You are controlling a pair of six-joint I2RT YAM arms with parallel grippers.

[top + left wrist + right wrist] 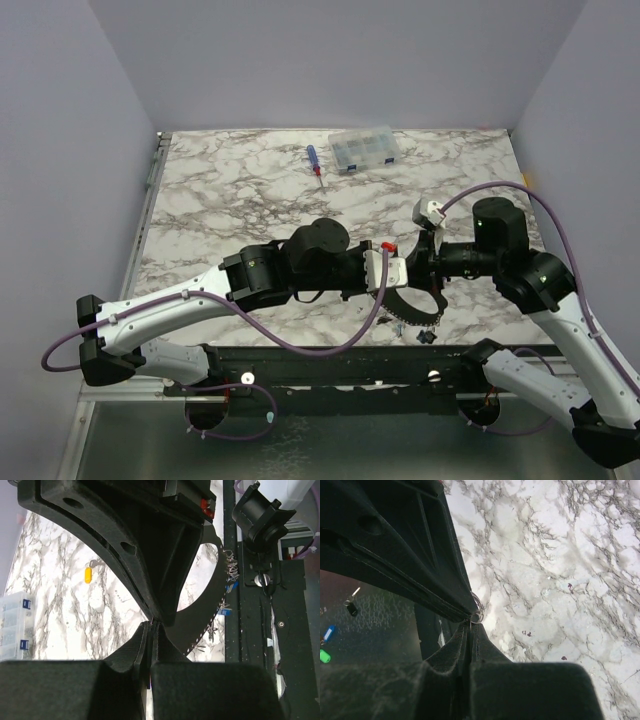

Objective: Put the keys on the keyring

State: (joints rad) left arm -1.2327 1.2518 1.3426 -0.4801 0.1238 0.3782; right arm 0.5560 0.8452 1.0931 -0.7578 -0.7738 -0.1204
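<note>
The keyring [412, 312] is found at the near edge of the marble table [240, 190], right of centre, between the two arms. The left gripper [152, 624] is closed clear of the ring's dark band, and the studded rim is seen sweeping away from the tips in the left wrist view. The right gripper [471, 620] is also closed, with a small wire loop [478, 611] pinched at its tips. This is judged to be a key's own loop, though no key head is seen with it.

A yellow key [88, 574] is seen lying on the marble, well apart from the ring. A black key [351, 608] and a blue key [327, 633] are seen against the dark area past the near edge. Whether they hang from the ring cannot be told.

The step in hand is judged to be the threading of the pinched loop onto the ring. For this to be done well, the ring should be held rigid while the loop is brought to the ring's opening, which cannot be located in these views. The loop should be turned so that it meets the band squarely. Only light pressure should be applied, since so thin a wire may be twisted out of the tips.
</note>
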